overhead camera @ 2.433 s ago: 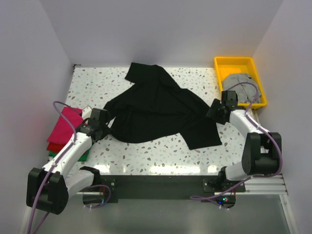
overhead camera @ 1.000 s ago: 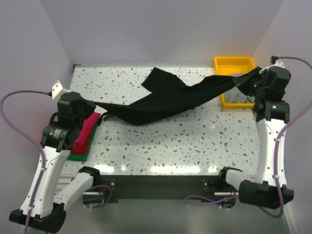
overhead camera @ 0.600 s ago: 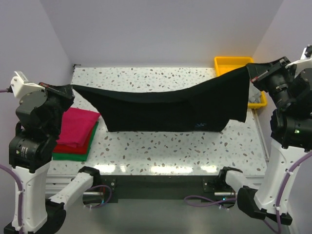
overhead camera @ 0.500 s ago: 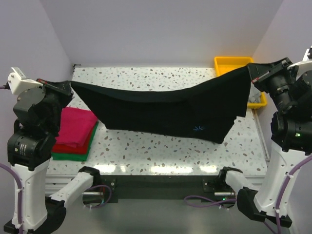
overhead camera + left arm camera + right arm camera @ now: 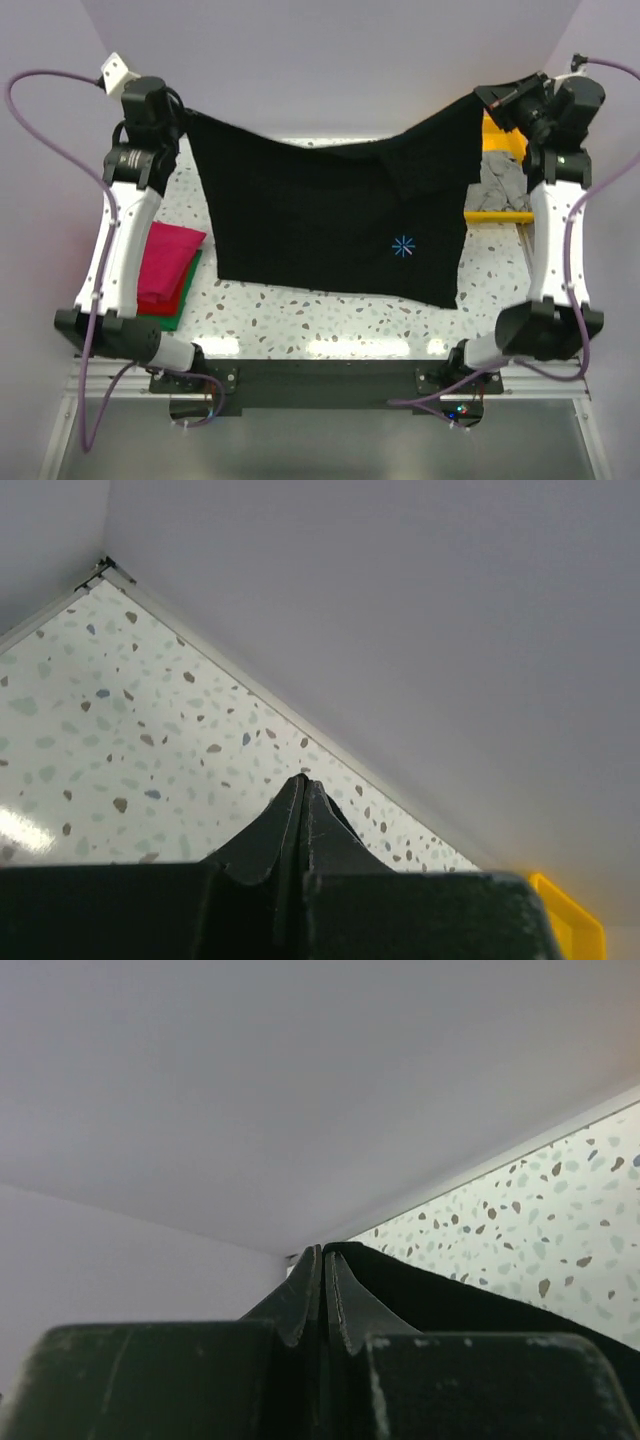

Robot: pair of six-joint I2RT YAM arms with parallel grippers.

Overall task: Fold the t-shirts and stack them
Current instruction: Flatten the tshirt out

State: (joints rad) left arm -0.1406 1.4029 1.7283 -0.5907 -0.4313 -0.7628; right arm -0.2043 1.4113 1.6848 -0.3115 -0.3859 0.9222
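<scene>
The black t-shirt (image 5: 330,220) hangs spread like a curtain over the table, with a small blue star mark (image 5: 402,246) facing the camera. My left gripper (image 5: 185,115) is shut on its upper left corner and my right gripper (image 5: 480,98) on its upper right corner, both raised high. In the left wrist view the gripper (image 5: 303,783) is pressed shut. The right wrist view shows the gripper (image 5: 324,1252) shut, with black cloth (image 5: 480,1310) running off to the right. A folded magenta shirt (image 5: 165,262) lies on a red one (image 5: 176,293) and a green one (image 5: 180,318) at the left.
A yellow tray (image 5: 497,215) at the back right holds a crumpled grey shirt (image 5: 500,185), partly hidden behind the hanging cloth. The tray's corner (image 5: 570,920) also shows in the left wrist view. White walls close in the speckled table (image 5: 330,320) on three sides.
Both arms have risen and swung toward the back wall, lifting the black shirt off the table. It went from a sagging band to a flat hanging sheet.
</scene>
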